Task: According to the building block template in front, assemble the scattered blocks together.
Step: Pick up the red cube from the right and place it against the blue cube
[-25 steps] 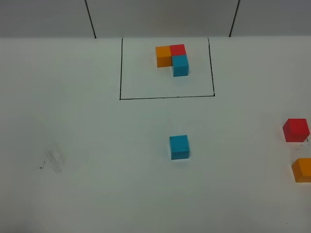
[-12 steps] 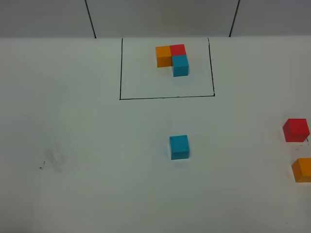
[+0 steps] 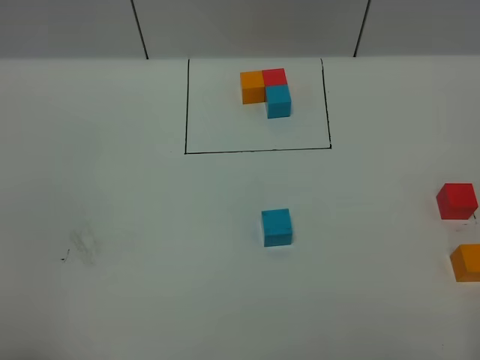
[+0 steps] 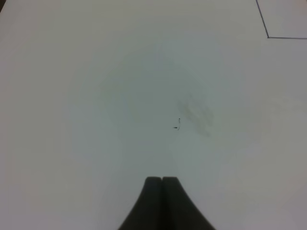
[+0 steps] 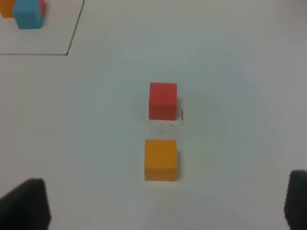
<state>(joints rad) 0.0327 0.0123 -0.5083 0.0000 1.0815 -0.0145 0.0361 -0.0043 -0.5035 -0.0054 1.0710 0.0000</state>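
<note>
Hovering over the white counter [image 3: 150,300], the right fingers [image 5: 24,203] stand spread wide, orange cube [image 5: 160,159] and red cube [image 5: 163,100] lined up ahead of them. Left fingers [image 4: 154,201] pressed together, empty. Blue cube [image 3: 277,227] sits mid-counter, apart from the template [image 3: 266,91] inside its black outline [image 3: 255,151].

The orange cube [image 3: 466,262] is cut by the overhead view's right edge. The template [image 5: 28,14] is cropped at the right wrist view's edge.
</note>
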